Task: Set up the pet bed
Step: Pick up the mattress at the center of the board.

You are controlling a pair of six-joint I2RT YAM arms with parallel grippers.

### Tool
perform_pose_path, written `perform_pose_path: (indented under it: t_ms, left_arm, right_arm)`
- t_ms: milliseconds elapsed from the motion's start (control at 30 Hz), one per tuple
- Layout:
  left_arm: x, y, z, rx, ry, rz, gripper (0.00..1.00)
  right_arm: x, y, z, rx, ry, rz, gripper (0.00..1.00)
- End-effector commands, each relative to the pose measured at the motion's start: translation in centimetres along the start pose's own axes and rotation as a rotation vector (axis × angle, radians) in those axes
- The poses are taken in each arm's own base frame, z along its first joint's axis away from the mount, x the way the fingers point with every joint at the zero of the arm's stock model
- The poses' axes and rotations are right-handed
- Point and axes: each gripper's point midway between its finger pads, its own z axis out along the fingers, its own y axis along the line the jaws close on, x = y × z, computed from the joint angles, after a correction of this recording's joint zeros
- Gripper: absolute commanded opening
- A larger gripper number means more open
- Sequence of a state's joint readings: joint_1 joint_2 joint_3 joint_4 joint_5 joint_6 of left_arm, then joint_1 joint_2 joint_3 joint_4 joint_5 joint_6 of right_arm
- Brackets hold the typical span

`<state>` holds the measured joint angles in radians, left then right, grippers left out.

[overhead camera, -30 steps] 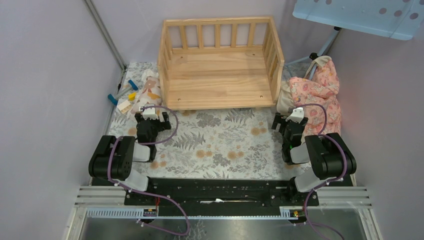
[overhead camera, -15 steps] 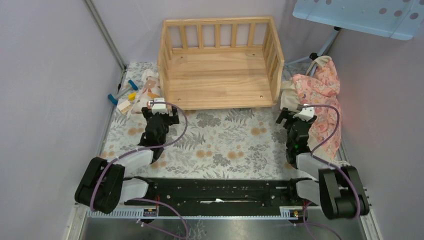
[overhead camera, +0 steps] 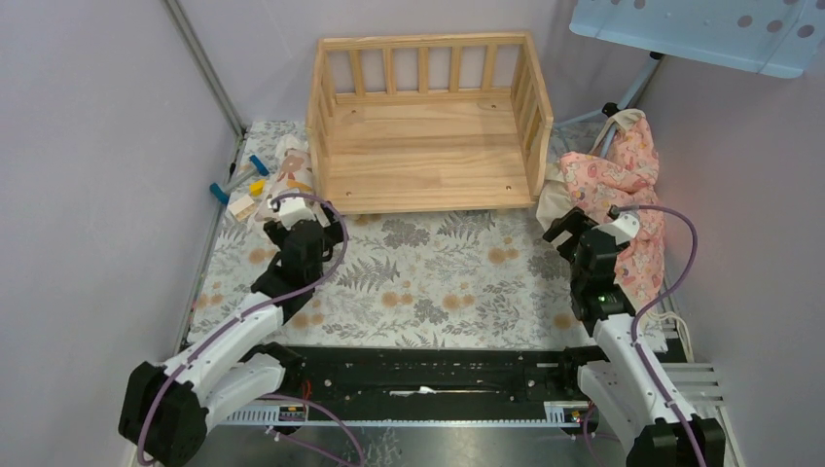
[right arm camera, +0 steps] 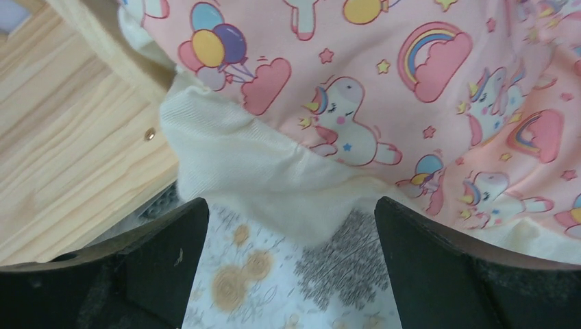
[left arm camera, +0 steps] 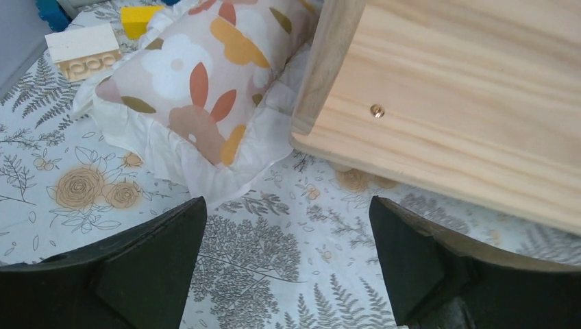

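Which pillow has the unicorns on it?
The big pink cushion on the right of the pet bed, with rainbows and balloons too. The small cream pillow on the left only has leaves and flowers.

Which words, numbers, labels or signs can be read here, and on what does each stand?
None is readable.
The pale block by the leaf-print pillow bears a row of curved marks, too blurred to read.
The pink cushion shows only pictures, no letters.
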<state>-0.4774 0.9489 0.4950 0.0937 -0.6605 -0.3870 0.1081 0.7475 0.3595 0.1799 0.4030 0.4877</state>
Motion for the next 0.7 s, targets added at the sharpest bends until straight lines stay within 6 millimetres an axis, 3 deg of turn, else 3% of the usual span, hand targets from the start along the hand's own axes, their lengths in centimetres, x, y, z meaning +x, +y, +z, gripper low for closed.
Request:
perform_pose_path:
  t_ms: [0, 133, 333, 500, 667]
  left_arm:
    - [-2.4, -0.4, -2.3, 0.005, 0.041, -0.151, 0.99]
    - [-3.9, -2.1, -3.8, 0.105, 0.089, -0.163, 0.99]
    - [-5.3, -4.6, -5.0, 0.229, 0.176, -0.061, 0.99]
    - [-6.7, -6.0, -5.8, 0.327, 0.185, 0.057, 0.99]
    - [-5.8, -5.3, -6.0, 0.33, 0.177, 0.088, 0.99]
  right_arm:
    - [1.1, 1.8, -2.1, -0.046, 0.196, 0.042, 0.98]
    - [-0.6, 4.2, -3.5, -0.101, 0.29, 0.023, 0.98]
    - [-6.5, 5.6, -4.0, 0.004, 0.301, -0.022, 0.98]
    - [-8.7, 4.1, -1.3, 0.119, 0.264, -0.016, 0.98]
    - [-9.8, 1.4, 2.5, 0.173, 0.299, 0.112, 0.98]
